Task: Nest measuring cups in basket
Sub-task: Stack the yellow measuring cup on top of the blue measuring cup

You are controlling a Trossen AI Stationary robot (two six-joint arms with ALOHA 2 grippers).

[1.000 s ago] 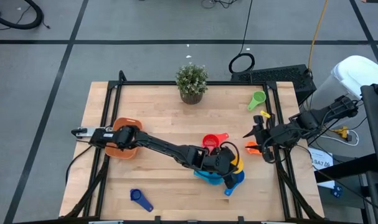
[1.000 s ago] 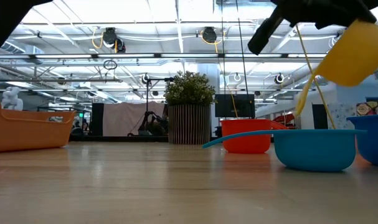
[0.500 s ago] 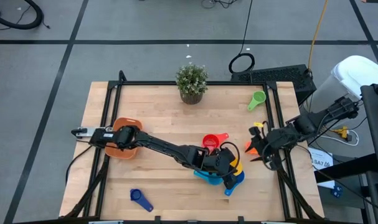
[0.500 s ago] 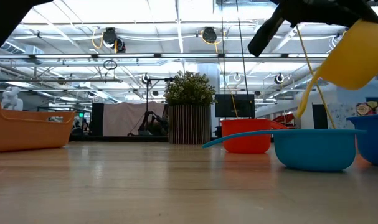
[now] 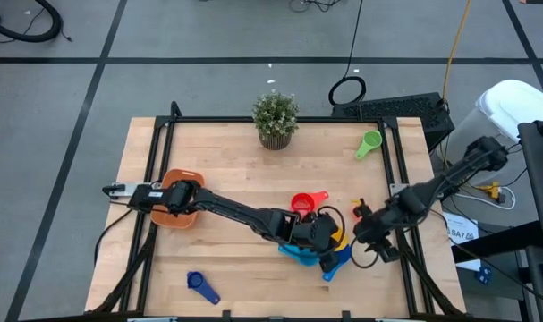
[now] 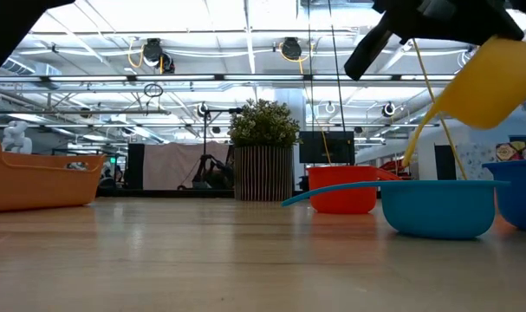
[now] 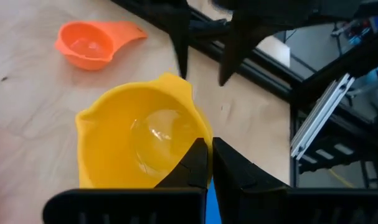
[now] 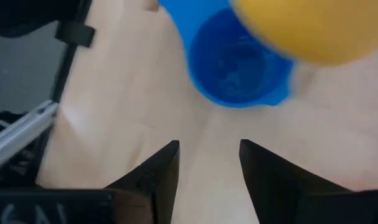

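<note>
Yellow cup (image 7: 139, 140) pinched at its rim by our left gripper (image 7: 208, 163), above the dark blue cup (image 6: 438, 208). We should lower level, centred over that bowl. Right gripper (image 8: 204, 163) gapes empty beside it; basket (image 5: 174, 213) far off.

We're in a robotics lab here. Wooden worktop (image 5: 226, 170) in a black metal frame (image 5: 164, 121), grey floor tiles (image 5: 74, 80), ceiling light strips (image 6: 202, 39) and trailing cables (image 5: 347, 89) all around.
</note>
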